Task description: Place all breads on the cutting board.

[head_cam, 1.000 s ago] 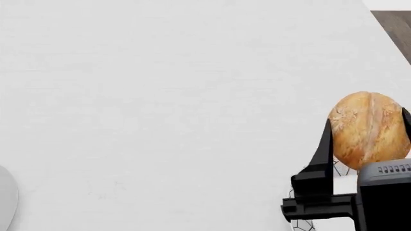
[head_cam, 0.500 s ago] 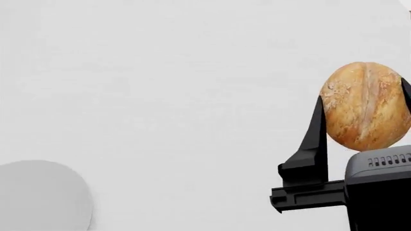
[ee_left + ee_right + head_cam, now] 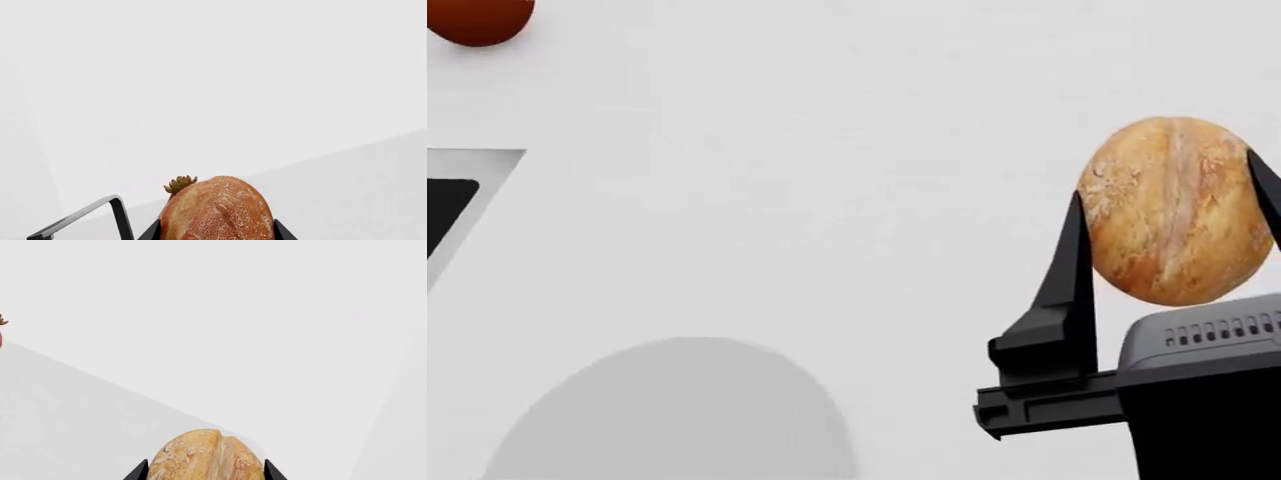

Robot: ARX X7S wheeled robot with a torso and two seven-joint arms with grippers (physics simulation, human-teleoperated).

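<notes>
My right gripper [image 3: 1170, 215] is shut on the paler golden-tan roll [image 3: 1168, 190] and holds it above the white table at the head view's right. In the right wrist view the same roll [image 3: 203, 455] sits between the two black jaws of that gripper [image 3: 205, 469]. My left gripper [image 3: 215, 229] is shut on the dark reddish-brown roll [image 3: 217, 207], seen only in the left wrist view; that gripper is outside the head view. The cutting board is out of view.
A pale grey round plate [image 3: 681, 420] lies at the head view's lower left. A grey tray with a black inside [image 3: 461, 195] is at the left edge. A red round thing [image 3: 478, 20] is at the top left. A brown calyx [image 3: 180, 183] shows behind the dark roll, beside a black bar [image 3: 87, 215].
The head view has shifted: the plate slid in from the lower left toward the middle, and the grey tray and red thing came into view. The golden roll stays gripped.
</notes>
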